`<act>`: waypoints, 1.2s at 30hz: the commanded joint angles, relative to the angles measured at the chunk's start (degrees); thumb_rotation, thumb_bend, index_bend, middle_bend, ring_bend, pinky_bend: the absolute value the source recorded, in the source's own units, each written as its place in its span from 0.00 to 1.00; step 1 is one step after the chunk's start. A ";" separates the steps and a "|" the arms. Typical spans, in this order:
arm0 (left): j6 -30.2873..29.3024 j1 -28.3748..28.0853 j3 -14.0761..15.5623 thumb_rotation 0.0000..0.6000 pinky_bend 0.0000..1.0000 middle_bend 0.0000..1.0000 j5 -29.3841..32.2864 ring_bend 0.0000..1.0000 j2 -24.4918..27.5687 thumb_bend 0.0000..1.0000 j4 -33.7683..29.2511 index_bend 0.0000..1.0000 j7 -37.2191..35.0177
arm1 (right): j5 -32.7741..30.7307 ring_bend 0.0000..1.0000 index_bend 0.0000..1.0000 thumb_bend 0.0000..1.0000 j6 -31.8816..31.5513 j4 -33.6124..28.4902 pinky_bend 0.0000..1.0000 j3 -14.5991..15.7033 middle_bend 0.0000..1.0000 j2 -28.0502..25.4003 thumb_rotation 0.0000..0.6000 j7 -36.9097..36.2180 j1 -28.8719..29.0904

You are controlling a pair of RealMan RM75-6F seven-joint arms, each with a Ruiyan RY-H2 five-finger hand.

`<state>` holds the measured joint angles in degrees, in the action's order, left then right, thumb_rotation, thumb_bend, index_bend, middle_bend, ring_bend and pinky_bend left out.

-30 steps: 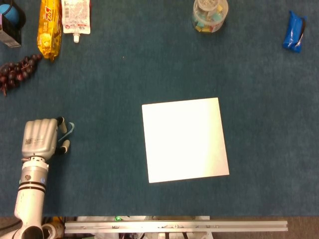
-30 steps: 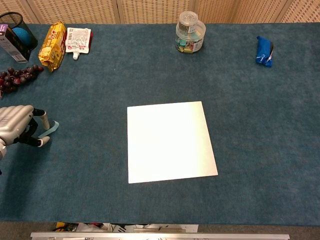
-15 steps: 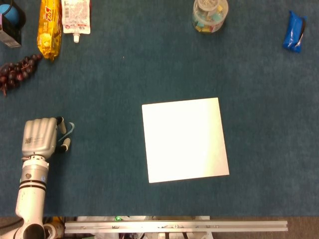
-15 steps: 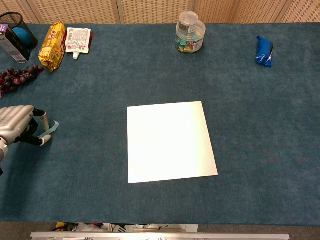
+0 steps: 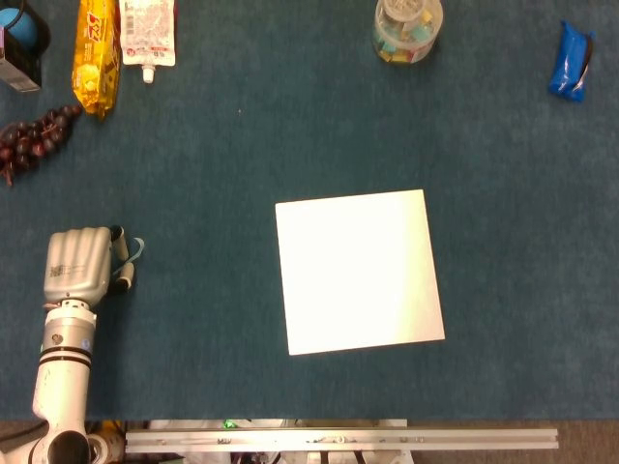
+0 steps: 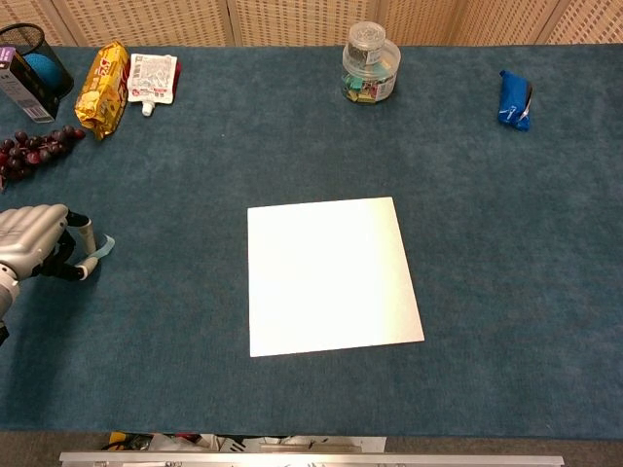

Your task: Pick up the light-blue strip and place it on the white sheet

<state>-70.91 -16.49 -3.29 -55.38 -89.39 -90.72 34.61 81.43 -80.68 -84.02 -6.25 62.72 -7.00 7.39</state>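
Note:
The light-blue strip point(image 5: 136, 250) point(image 6: 100, 249) shows as a small curl at the tips of my left hand point(image 5: 81, 265) point(image 6: 39, 252), at the table's left side. The hand's fingers are curled and pinch the strip between thumb and a finger. The white sheet point(image 5: 358, 270) point(image 6: 331, 276) lies flat in the middle of the blue cloth, well to the right of the hand. Most of the strip is hidden by the fingers. My right hand is in neither view.
Dark grapes point(image 5: 34, 137) lie just behind the left hand. A yellow snack bag point(image 5: 96, 50), a white pouch point(image 5: 147, 34) and a black cup point(image 6: 29, 53) stand at the back left. A clear jar point(image 5: 407, 27) and a blue packet point(image 5: 572, 62) sit at the back.
The left hand's thumb and finger have closed closer together on the strip. The hand has hardly shifted.

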 commanded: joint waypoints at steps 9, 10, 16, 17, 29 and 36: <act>0.61 -0.53 0.17 0.92 1.00 0.88 0.31 1.00 -0.27 0.36 0.58 0.54 -0.14 | -0.03 0.67 0.51 0.23 -0.37 -0.17 0.69 -0.04 0.59 -0.20 1.00 0.12 -0.31; 0.67 -0.58 0.19 0.93 1.00 0.88 0.31 1.00 -0.27 0.36 0.61 0.54 -0.17 | -0.03 0.67 0.51 0.23 -0.41 -0.20 0.69 -0.04 0.59 -0.22 1.00 0.13 -0.35; 0.90 -0.86 0.37 0.97 1.00 0.89 -0.11 1.00 -0.41 0.37 1.17 0.56 -0.52 | -0.06 0.67 0.51 0.23 -0.68 -0.42 0.69 -0.07 0.59 -0.39 1.00 0.24 -0.58; 0.96 -0.91 0.40 0.99 1.00 0.89 -0.21 1.00 -0.42 0.37 1.26 0.56 -0.66 | -0.07 0.67 0.51 0.23 -0.74 -0.46 0.69 -0.08 0.59 -0.43 1.00 0.25 -0.62; 1.25 -1.33 0.55 1.00 1.00 0.90 -3.01 1.00 0.24 0.38 1.05 0.58 -3.38 | -0.09 0.67 0.51 0.23 -1.45 -1.08 0.69 -0.18 0.59 -0.80 1.00 0.43 -1.14; 1.44 -2.76 1.32 1.00 1.00 0.90 -9.11 1.00 1.84 0.38 -1.06 0.58 -4.62 | 0.15 0.67 0.51 0.23 -1.55 -1.34 0.69 -0.27 0.59 -0.74 1.00 0.59 -1.07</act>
<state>-69.54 -18.67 -2.25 -63.10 -88.12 -90.99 30.22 81.57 -82.24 -85.35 -6.51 61.97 -6.42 6.31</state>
